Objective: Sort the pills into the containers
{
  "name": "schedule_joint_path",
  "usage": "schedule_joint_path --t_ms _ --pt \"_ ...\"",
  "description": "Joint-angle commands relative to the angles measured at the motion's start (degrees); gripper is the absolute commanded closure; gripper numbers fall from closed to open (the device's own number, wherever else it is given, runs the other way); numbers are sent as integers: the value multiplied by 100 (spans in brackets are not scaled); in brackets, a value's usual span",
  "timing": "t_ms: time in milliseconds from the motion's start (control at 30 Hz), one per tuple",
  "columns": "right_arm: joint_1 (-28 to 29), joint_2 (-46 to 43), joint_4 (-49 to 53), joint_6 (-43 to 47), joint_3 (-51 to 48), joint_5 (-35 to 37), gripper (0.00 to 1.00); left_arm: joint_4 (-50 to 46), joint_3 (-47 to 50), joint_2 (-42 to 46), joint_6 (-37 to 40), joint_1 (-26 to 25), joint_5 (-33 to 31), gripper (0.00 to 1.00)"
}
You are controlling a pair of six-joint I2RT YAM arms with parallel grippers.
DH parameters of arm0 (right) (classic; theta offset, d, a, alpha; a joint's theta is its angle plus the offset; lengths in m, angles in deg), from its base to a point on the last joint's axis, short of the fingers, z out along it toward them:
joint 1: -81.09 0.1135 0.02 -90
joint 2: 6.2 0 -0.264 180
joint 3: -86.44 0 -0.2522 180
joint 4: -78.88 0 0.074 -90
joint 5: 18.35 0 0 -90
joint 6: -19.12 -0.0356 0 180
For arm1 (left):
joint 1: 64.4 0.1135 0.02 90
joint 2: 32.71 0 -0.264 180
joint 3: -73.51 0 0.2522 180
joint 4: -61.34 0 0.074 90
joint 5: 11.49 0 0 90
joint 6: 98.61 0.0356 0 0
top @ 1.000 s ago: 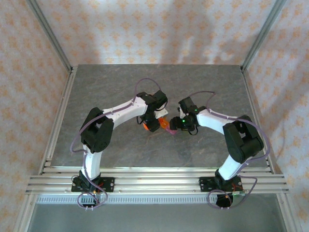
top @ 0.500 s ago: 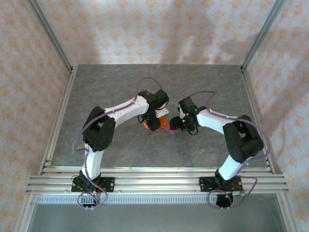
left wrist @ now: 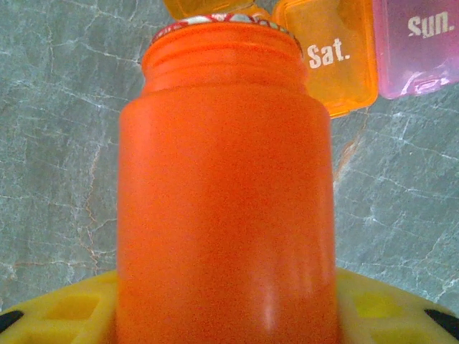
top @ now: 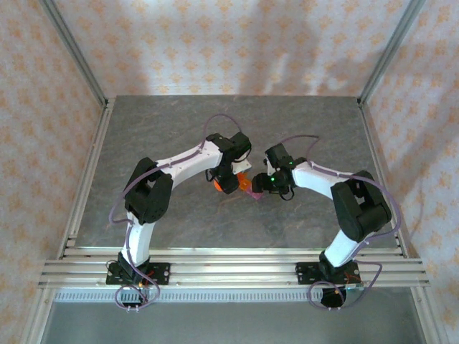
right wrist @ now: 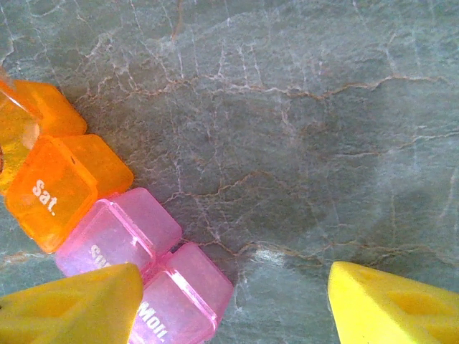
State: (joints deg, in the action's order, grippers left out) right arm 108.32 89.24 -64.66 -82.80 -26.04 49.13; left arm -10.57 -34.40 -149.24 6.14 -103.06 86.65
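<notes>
My left gripper [left wrist: 226, 315] is shut on an orange-red bottle [left wrist: 226, 186], whose open mouth points at an open orange compartment [left wrist: 208, 7] of the pill organiser. Beside it lie the shut orange "Sat." container [left wrist: 337, 57] and the pink "Sun." container [left wrist: 419, 43]. Small coloured specks show at the bottle's rim; no pill is clear. My right gripper [right wrist: 237, 283] is open just above the table, its left finger [right wrist: 72, 304] over the pink containers [right wrist: 183, 297]. In the top view the organiser [top: 248, 185] sits between the two grippers.
Grey marbled table [top: 179, 129] inside a metal frame [top: 72, 193] with patterned walls. Bare stone lies to the right of the organiser in the right wrist view. The two wrists are close together at the table's middle.
The left arm has shifted very slightly with the bottle; the right arm has stayed still.
</notes>
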Motion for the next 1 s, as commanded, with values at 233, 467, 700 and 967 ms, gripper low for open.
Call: schedule_joint_path --t_ms 233,467,700,967 --pt "23 196 174 36 47 128 30 -346 -174 -116 81 -22 -45 100" --pt "29 204 175 36 38 132 30 -373 -200 -97 78 -27 -37 100" --pt "24 198 174 36 41 128 30 -385 -235 -89 66 -23 -35 100" --pt "27 224 174 43 38 154 30 -76 -16 114 15 -19 -78 100"
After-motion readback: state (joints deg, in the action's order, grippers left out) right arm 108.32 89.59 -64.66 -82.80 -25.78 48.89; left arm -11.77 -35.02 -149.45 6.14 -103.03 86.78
